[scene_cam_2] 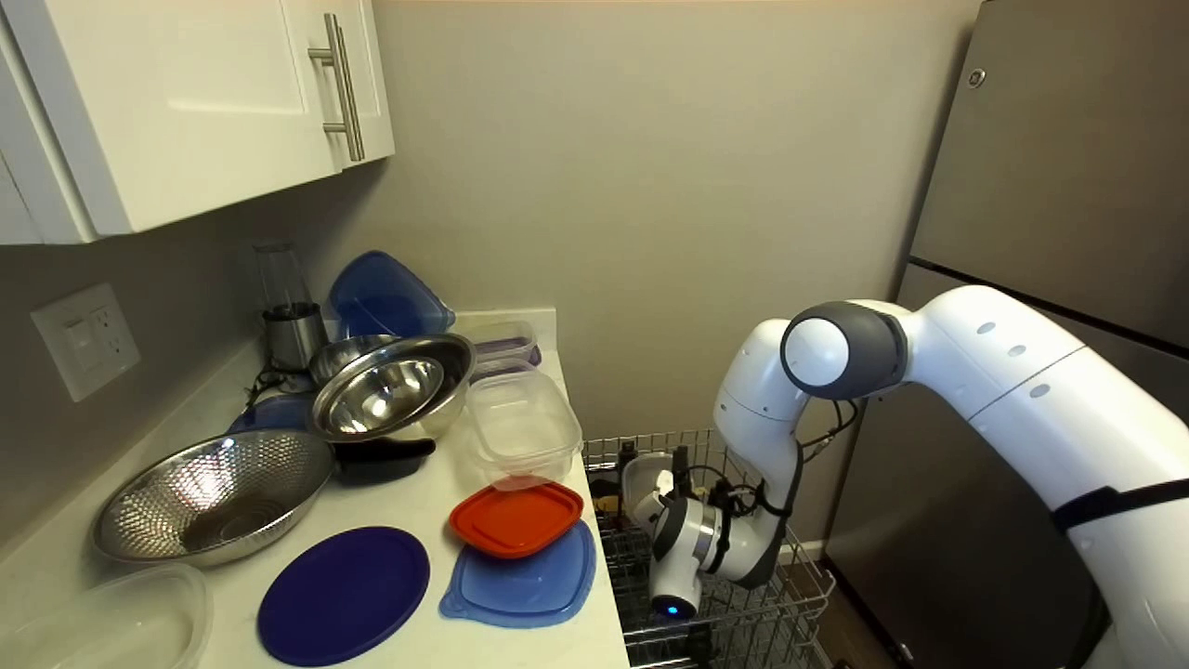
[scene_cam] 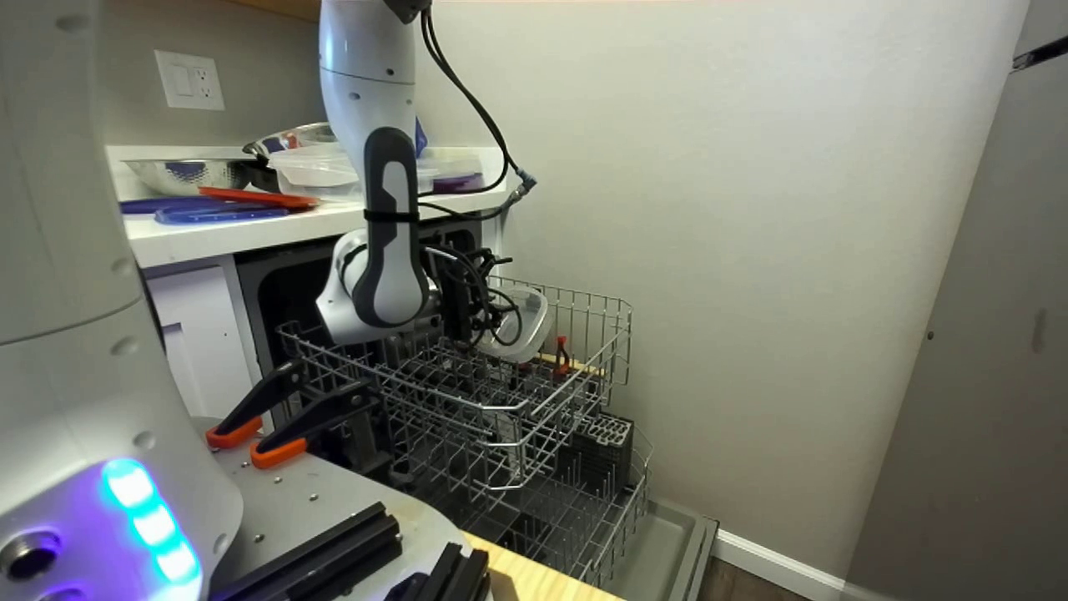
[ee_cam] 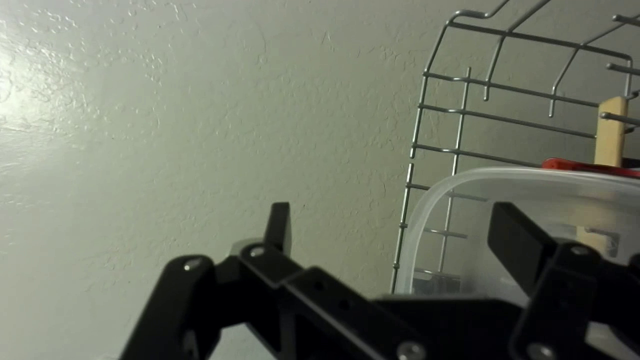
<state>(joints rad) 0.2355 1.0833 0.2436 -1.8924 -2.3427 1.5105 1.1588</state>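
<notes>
While the jaws stand wide apart, with nothing that we can see clamped between them, we find the clear plastic container (scene_cam: 531,324) just beside them, tilted in the upper rack (scene_cam: 504,408). In the wrist view we see one of the jaws in front of the wall (ee_cam: 275,115) and its opposite in front of the container, whose rounded rim shows in the gap; whether either touches it we cannot tell. Near the container we notice a red object (ee_cam: 585,166) and a pale bar (ee_cam: 610,132). Below, we see the lower rack (scene_cam: 542,501) with a black basket (scene_cam: 602,451). In an exterior view, we see on the bench (scene_cam_2: 502,650) a red lid (scene_cam_2: 517,518) lying across a light blue lid (scene_cam_2: 525,590), a dark blue lid (scene_cam_2: 344,596), a metal colander (scene_cam_2: 218,492), metal bowls (scene_cam_2: 388,395) and stacked clear tubs (scene_cam_2: 525,418).
</notes>
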